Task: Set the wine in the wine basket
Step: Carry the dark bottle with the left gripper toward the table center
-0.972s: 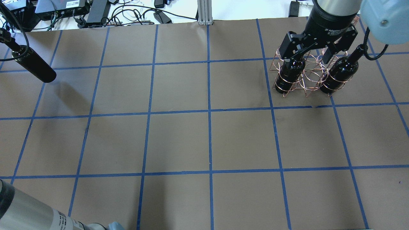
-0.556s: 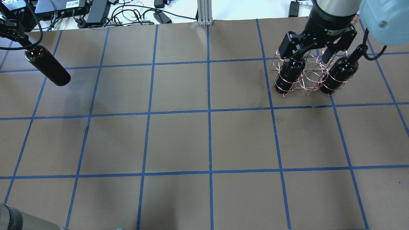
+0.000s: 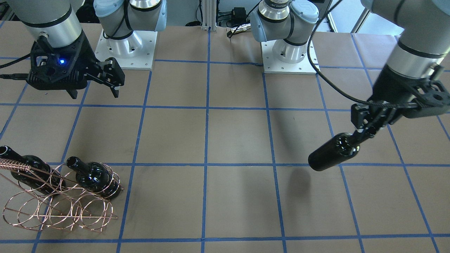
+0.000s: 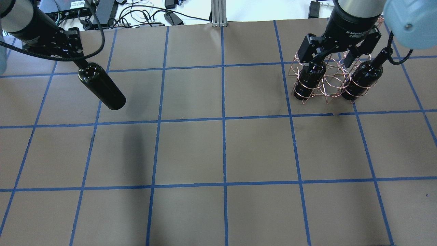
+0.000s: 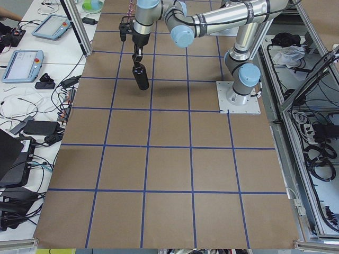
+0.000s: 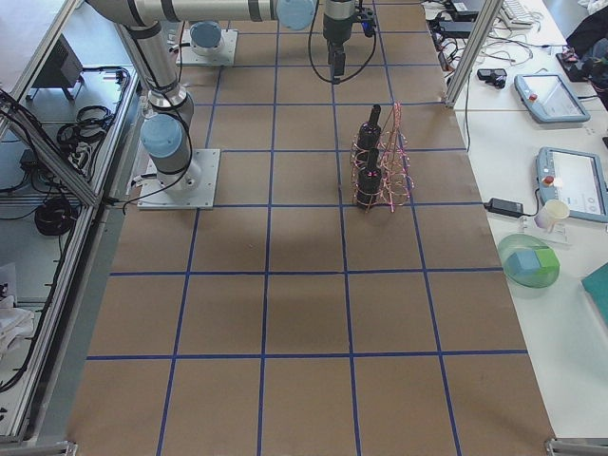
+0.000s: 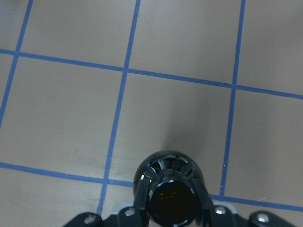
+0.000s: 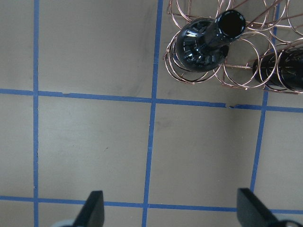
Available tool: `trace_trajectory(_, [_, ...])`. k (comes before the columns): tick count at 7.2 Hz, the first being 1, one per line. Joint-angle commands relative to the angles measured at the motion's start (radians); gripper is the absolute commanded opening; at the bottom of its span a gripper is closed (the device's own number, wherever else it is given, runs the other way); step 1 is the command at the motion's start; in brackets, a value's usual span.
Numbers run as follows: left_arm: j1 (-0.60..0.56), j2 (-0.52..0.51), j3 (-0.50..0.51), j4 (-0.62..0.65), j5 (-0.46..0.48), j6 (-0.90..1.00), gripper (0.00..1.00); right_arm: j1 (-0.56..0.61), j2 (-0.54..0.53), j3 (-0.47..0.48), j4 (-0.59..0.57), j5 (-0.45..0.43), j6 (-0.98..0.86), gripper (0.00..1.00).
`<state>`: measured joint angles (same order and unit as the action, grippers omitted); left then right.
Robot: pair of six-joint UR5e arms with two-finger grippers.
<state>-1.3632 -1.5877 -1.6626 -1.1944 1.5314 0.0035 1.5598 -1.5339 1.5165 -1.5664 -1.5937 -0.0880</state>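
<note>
Wine (image 4: 102, 89) hangs tilted, neck clamped in the left hand (image 4: 81, 64), well apart from the wine basket (image 4: 329, 85); right hand (image 4: 330, 61) gapes wide above it.

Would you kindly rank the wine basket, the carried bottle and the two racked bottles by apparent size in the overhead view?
1. wine basket
2. carried bottle, though raised nearer the camera
3. left racked bottle and right racked bottle, unranked: one neck is hidden
</note>
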Motion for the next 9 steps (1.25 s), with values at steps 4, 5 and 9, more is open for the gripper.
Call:
trace_trajectory(4, [-0.288, 0.094, -0.161, -0.008, 0.218, -0.47, 0.16, 0.0, 0.0, 0.002, 0.0, -0.002, -0.001, 1.0])
trace_trajectory(5, [-0.31, 0.094, -0.163, -0.01, 0.223, -0.487, 0.16, 0.0, 0.0, 0.004, 0.0, -0.003, -0.001, 1.0])
trace_trajectory(9, [-0.318, 0.089, -0.184, -0.01, 0.207, -0.672, 0.16, 0.0, 0.0, 0.004, 0.0, -0.005, -0.004, 1.0])
